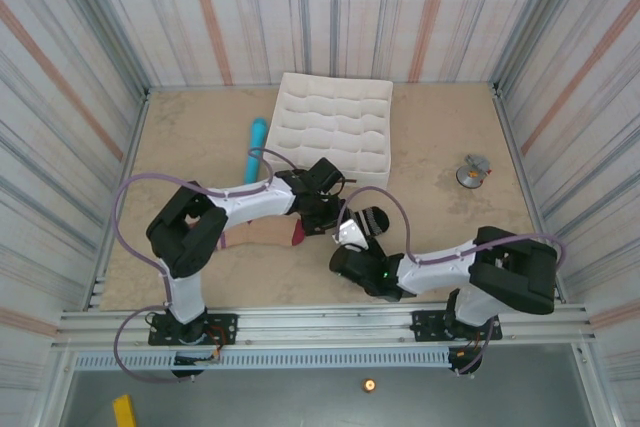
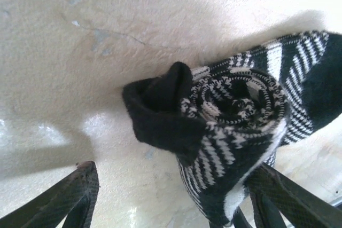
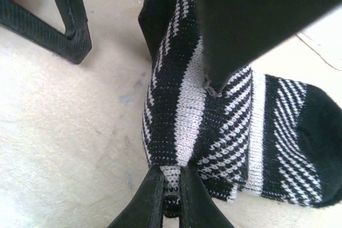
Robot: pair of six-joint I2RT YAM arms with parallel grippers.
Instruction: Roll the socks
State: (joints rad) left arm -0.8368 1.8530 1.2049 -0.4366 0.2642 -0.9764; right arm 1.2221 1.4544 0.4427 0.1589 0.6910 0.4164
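Your right gripper is clamped tight on the black sock, roll at 12 o'clock from it, loose toe trailing to 3. Left gripper spread wide, straddling the roll, gripping nothing.

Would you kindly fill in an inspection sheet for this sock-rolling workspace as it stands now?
Surface: beige table, scuffed, faint stains.
Job's things: black sock with thin white stripes partly rolled, spiral end showing; beige sock with maroon toe flat, partly under the left arm.
Clutter: light-blue cylinder; white compartment tray; small grey object, unidentifiable.
Grippers: left gripper open, fingers either side of the roll; right gripper shut, pinching the black sock's edge.
Cables: lilac cables looped along both arms.
Surroundings: striped walls; metal rail at near edge.
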